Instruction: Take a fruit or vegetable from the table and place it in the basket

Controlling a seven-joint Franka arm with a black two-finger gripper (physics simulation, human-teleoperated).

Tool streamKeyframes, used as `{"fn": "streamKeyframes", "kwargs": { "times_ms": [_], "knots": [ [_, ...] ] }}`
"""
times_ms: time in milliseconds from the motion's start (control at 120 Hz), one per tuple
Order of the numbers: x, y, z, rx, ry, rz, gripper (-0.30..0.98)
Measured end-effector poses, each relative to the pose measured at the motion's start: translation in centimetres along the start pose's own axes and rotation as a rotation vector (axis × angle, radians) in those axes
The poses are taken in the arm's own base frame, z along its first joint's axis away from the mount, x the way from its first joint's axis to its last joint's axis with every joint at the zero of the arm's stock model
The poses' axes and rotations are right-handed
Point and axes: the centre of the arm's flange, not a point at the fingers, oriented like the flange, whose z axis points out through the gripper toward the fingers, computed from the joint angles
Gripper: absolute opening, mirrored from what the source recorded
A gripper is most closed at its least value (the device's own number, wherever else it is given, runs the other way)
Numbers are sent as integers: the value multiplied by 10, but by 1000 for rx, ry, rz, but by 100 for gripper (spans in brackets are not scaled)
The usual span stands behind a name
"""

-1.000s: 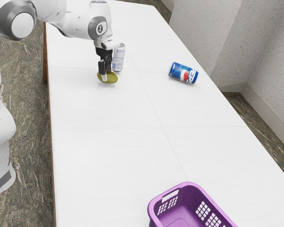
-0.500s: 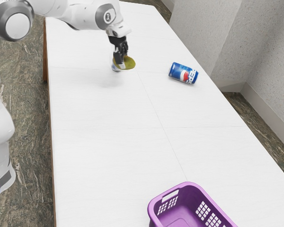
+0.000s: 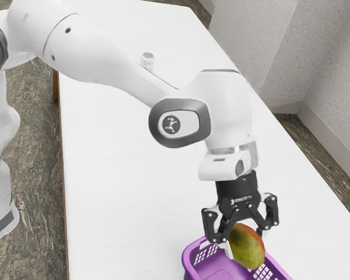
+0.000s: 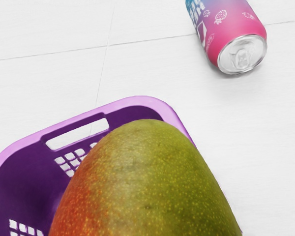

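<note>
Both views look down on the basket point(image 4: 152, 102), one beside the arm point(image 3: 87, 52), one (closer) on the hand point(image 3: 245, 242)

The basket point(image 3: 189, 257) is on the surface point(image 3: 122, 204), at the exterior view's lower edge. Above it is the mango point(image 3: 248, 251), in the hand point(image 3: 245, 244). A drink can point(image 4: 236, 29) rests near the basket, apart from it; the upright can point(image 3: 147, 59) stands far behind.

pink can point(image 4: 232, 27) near basket point(image 4: 148, 102), open gap between
</note>
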Motion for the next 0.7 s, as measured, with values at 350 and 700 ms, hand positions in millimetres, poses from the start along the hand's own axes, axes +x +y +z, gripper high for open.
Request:
{"fn": "streamKeyframes", "kwargs": {
  "times_ms": [350,700],
  "knots": [
    [-132,-124,-38,203,-9,-336,35],
    [-84,-108,45,142,49,-337,35]
  ]
}}
